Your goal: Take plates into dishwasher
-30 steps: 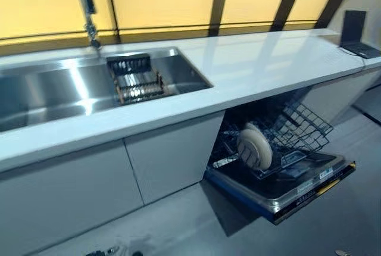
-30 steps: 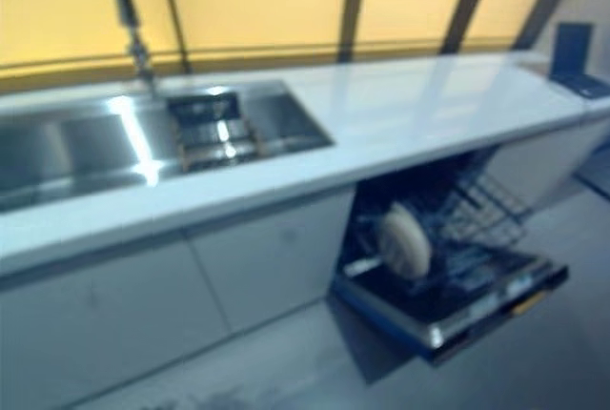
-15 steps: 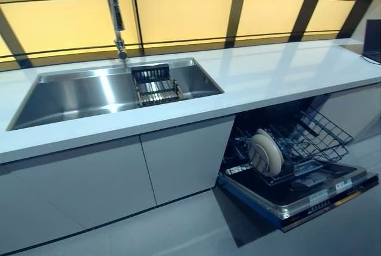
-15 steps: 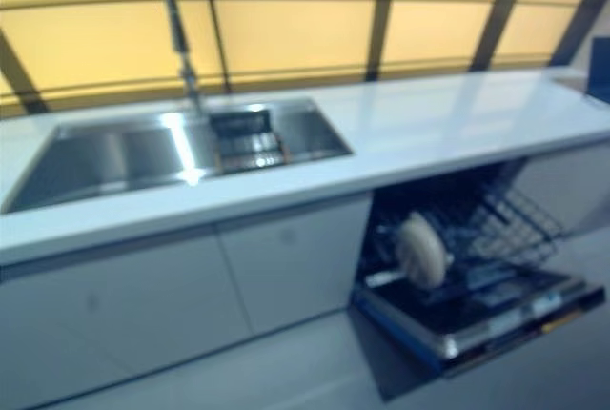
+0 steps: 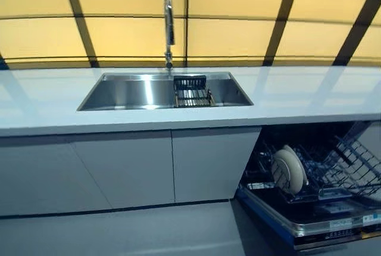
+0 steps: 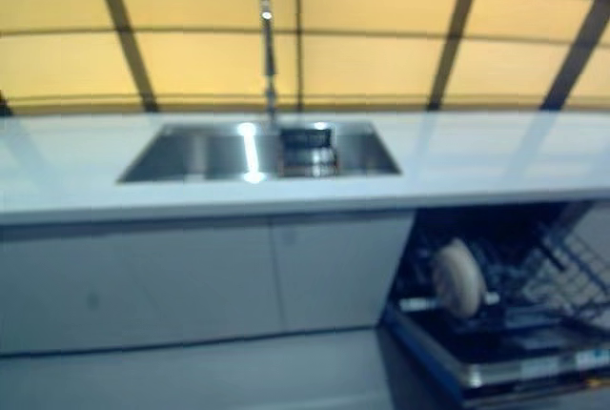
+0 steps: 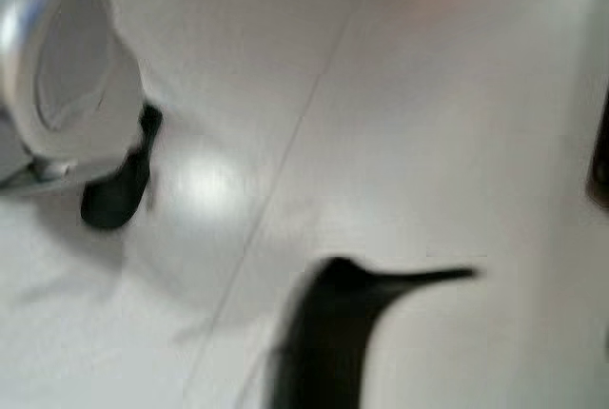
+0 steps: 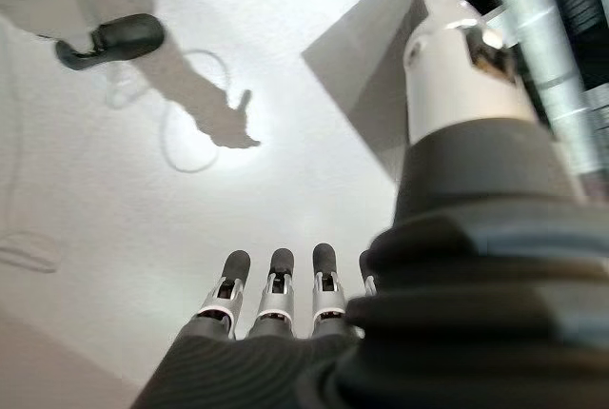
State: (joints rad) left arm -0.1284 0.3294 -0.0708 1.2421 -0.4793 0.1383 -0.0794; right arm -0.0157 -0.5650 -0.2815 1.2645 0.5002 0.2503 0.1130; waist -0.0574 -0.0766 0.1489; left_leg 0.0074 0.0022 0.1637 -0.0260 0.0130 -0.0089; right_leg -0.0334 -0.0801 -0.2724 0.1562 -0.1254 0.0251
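Observation:
A cream plate (image 5: 288, 169) stands on edge in the lower rack (image 5: 351, 161) of the open dishwasher (image 5: 321, 220), under the counter at the right. Neither hand shows in the eye views. In the right wrist view my right hand (image 8: 276, 304) hangs over bare floor with its fingers straight and nothing in it. The left wrist view shows only floor, a dark blurred shape (image 7: 333, 333) and a white rounded part with a dark tip, perhaps parts of my left hand. I see one other plate, just behind the first.
A white counter (image 5: 47, 107) runs across the view, with a steel sink (image 5: 131, 92), a tall faucet (image 5: 168, 24) and a small dark drainer rack (image 5: 191, 91) in the basin. The dishwasher door lies flat, jutting into the floor space at the lower right.
The whole picture has shifted: the camera has swung so the sink is now centred and level, and the dishwasher sits further to the lower right. Nothing in the scene itself moved.

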